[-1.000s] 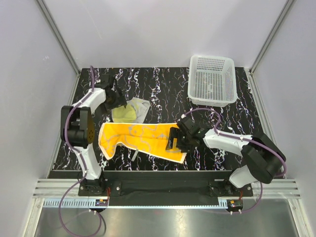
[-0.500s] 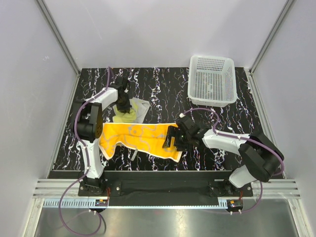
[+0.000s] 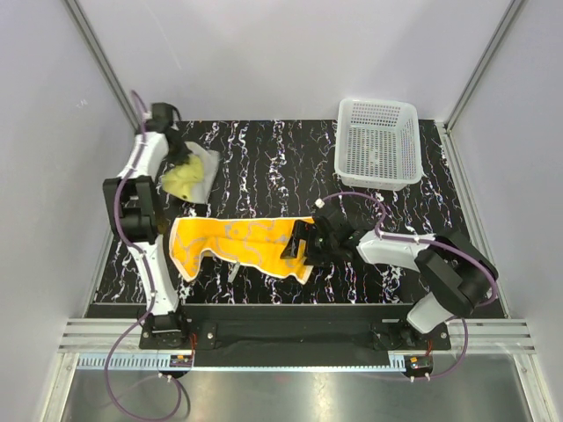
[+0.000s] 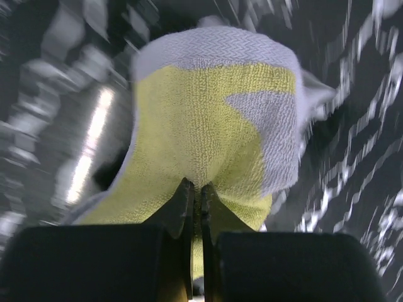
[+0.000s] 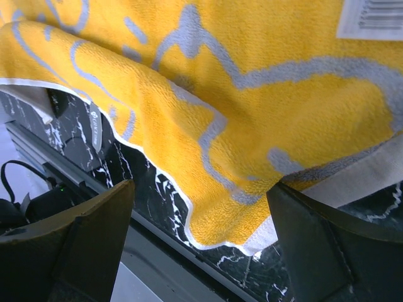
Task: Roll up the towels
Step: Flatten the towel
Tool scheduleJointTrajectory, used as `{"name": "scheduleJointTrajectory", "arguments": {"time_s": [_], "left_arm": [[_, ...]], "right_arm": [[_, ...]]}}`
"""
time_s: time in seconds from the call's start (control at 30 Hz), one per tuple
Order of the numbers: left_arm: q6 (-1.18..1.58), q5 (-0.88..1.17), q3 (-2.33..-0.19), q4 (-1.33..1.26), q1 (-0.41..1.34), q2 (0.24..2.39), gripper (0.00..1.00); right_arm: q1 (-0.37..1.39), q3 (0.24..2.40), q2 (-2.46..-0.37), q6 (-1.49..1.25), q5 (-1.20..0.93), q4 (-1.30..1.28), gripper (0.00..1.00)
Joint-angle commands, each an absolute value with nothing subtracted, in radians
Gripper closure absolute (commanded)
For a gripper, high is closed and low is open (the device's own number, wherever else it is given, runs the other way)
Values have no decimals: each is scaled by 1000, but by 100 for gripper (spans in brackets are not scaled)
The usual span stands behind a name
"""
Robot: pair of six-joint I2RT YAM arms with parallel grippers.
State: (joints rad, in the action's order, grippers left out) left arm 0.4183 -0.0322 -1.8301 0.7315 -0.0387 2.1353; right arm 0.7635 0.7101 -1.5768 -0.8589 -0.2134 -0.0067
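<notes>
The yellow towel (image 3: pixel 186 178), grey-white on its back, hangs bunched near the table's far left corner. My left gripper (image 3: pixel 179 163) is shut on it. In the left wrist view the jaws (image 4: pixel 196 189) pinch a fold of the yellow towel (image 4: pixel 201 119), which is lifted off the table. The orange towel (image 3: pixel 236 243) with white squiggles lies spread along the near middle of the table. My right gripper (image 3: pixel 297 241) is open at its right end. In the right wrist view the orange towel (image 5: pixel 252 94) has its rumpled edge between the open fingers of my right gripper (image 5: pixel 200 189).
A white perforated basket (image 3: pixel 378 145) stands at the far right of the black marbled table (image 3: pixel 290 167). The table's near edge and black rail (image 5: pixel 157 251) run just below the orange towel. Grey walls close in both sides.
My left gripper shut on the yellow towel and carried it toward the far left corner. My right gripper slid left, pushing the orange towel's right end inward.
</notes>
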Motion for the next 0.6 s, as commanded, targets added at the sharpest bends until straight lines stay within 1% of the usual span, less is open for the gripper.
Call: {"name": "scheduleJointTrajectory", "arguments": {"time_s": [0.0, 0.07, 0.1, 0.13, 0.17, 0.2, 0.27, 0.3, 0.33, 0.4, 0.43, 0.5, 0.53, 0.57], "left_arm": [[420, -67, -2007, 706, -148, 2170, 100], [431, -86, -2081, 695, -175, 2239, 100], [433, -104, -2164, 702, -189, 2264, 100], [425, -119, -2202, 706, -192, 2310, 67], [419, -129, -2232, 706, -193, 2328, 45], [413, -127, -2271, 707, -193, 2342, 28], [420, -118, -2290, 715, -193, 2347, 6], [426, -118, -2275, 719, -193, 2336, 2], [442, -120, -2255, 716, -192, 2292, 1], [451, -124, -2165, 700, -189, 2229, 1], [459, -130, -2136, 704, -189, 2158, 1], [472, -162, -2048, 756, -189, 2077, 1], [488, -178, -2008, 778, -189, 1984, 3], [495, -202, -1962, 797, -189, 1936, 5]], "right_arm": [[759, 624, -1712, -833, -169, -115, 5], [756, 632, -1732, -825, -182, -104, 4], [756, 637, -1749, -822, -190, -101, 4], [755, 640, -1753, -815, -195, -100, 4], [753, 643, -1755, -812, -201, -100, 5], [755, 643, -1749, -811, -202, -101, 4], [755, 638, -1735, -808, -190, -107, 4], [755, 640, -1714, -810, -181, -115, 3], [755, 638, -1703, -805, -172, -124, 2], [755, 641, -1662, -799, -144, -153, 2], [755, 644, -1645, -793, -132, -170, 2], [755, 652, -1596, -787, -94, -228, 0], [755, 653, -1576, -781, -78, -248, 0], [755, 655, -1556, -781, -43, -288, 0]]}}
